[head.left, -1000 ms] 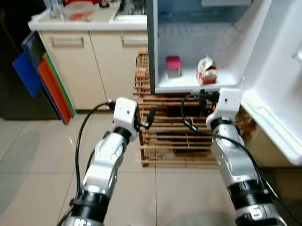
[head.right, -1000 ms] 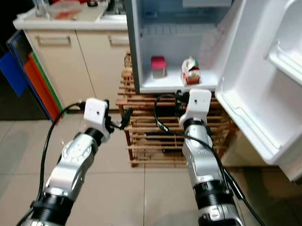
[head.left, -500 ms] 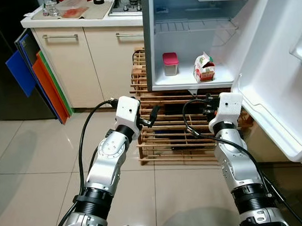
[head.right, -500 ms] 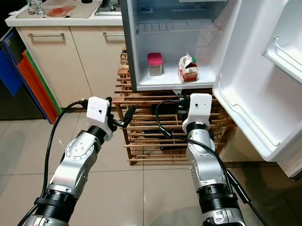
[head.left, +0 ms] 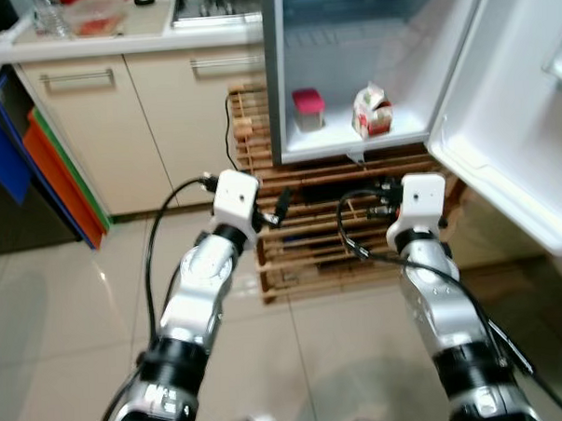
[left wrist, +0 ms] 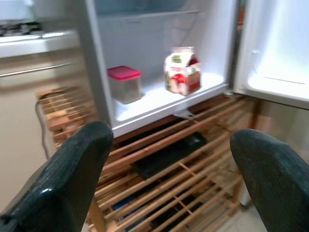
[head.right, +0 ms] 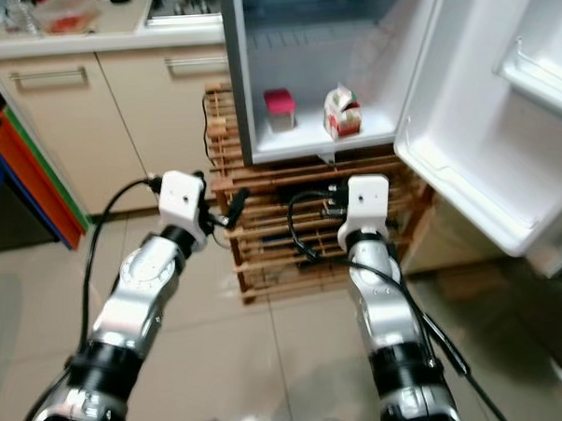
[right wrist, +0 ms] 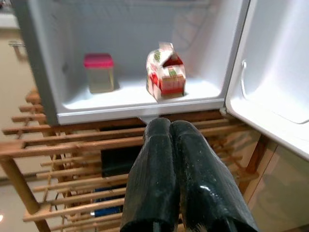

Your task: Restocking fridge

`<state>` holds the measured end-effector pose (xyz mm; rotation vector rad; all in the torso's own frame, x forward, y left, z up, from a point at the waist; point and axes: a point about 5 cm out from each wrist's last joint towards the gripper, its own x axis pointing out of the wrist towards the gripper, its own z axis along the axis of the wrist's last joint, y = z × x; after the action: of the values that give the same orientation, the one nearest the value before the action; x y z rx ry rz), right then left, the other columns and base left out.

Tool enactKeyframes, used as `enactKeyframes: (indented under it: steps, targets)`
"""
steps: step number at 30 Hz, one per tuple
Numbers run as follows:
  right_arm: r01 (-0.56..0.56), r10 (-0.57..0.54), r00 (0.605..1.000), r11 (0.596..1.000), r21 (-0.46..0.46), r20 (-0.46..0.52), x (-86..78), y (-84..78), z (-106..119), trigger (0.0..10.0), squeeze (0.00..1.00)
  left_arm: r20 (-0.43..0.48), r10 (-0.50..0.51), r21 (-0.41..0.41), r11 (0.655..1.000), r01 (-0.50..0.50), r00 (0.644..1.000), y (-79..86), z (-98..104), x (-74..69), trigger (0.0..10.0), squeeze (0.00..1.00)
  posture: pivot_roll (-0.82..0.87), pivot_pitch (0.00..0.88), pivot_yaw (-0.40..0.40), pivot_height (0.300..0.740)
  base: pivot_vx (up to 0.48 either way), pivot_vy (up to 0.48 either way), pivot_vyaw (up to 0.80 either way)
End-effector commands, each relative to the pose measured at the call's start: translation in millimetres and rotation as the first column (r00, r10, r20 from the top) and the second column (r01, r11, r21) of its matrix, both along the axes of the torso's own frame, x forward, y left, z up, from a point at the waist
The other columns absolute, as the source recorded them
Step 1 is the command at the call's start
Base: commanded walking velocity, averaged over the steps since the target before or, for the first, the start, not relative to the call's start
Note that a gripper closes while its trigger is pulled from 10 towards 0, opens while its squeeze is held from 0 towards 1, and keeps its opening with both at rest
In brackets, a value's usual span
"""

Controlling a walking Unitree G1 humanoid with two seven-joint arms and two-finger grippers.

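Two tools are held out in front of the body above the tiled floor (head.left: 62,313), and nothing is carried in either. The left tool (left wrist: 174,169) is seen with its fingers (left wrist: 63,179) spread wide apart; the right tool (right wrist: 171,145) has its fingers pressed together on nothing. Just beyond them a slatted wooden rack (head.left: 305,237) stands under the fridge (head.left: 350,77), whose door (head.left: 509,98) is swung open on the right. On the fridge shelf (right wrist: 125,99) a red-lidded container (head.left: 306,109) is placed near the left edge, and a red and white carton (head.left: 371,110) sits upright near the middle, well apart from it. Print is visible on the carton, but no brand or wording can be read. Farther left, a worktop (head.left: 115,36) with a clear tub (head.left: 84,12) near its left end is seen above pale cabinets (head.left: 100,125), and coloured boards (head.left: 46,165) lean at the cabinet side.

Judged from this, an approach step is in hand: no item is held, so something to stock must be fetched before anything can be placed on the shelf.
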<state>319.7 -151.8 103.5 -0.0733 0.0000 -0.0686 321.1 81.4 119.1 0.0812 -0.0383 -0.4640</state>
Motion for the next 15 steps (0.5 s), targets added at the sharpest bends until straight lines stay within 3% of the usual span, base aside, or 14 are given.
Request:
enactKeyframes:
  steps: [1,6,7,8,15]
  targets:
    - [-0.028,0.029,0.999,0.999,-0.020,0.025,-0.1,7.4,3.0,0.0,0.00,0.032,-0.010,0.003,1.000,0.010,0.999,2.7,7.3,2.0,10.0,0.00,-0.05,0.000,0.016,0.740,0.454,0.000,0.00]
    - [-0.031,0.032,0.999,0.999,-0.017,0.023,-1.1,10.6,1.8,0.0,0.00,0.042,-0.044,0.020,0.999,0.043,0.998,-0.5,7.6,0.6,10.0,0.00,-0.05,0.000,0.022,0.740,0.463,0.000,0.00]
    - [-0.037,0.038,0.999,0.999,-0.027,0.023,-1.2,11.9,2.1,3.3,0.00,0.048,-0.060,0.034,0.998,0.058,0.997,-1.6,7.8,0.2,10.0,0.00,-0.06,0.000,0.025,0.740,0.480,0.000,0.00]
    - [-0.045,0.046,0.999,0.998,-0.035,0.024,-1.2,13.8,2.7,10.0,0.00,0.052,-0.073,0.043,0.997,0.071,0.996,-2.7,8.1,-0.1,10.0,0.00,-0.06,0.000,0.026,0.740,0.480,0.000,0.00]
    - [-0.105,0.109,0.992,0.992,-0.076,0.065,-1.4,28.3,10.4,10.0,0.00,0.052,-0.107,0.064,0.993,0.103,0.993,-5.1,8.8,1.6,10.0,0.00,-0.06,0.000,0.033,0.740,0.480,0.000,0.00]
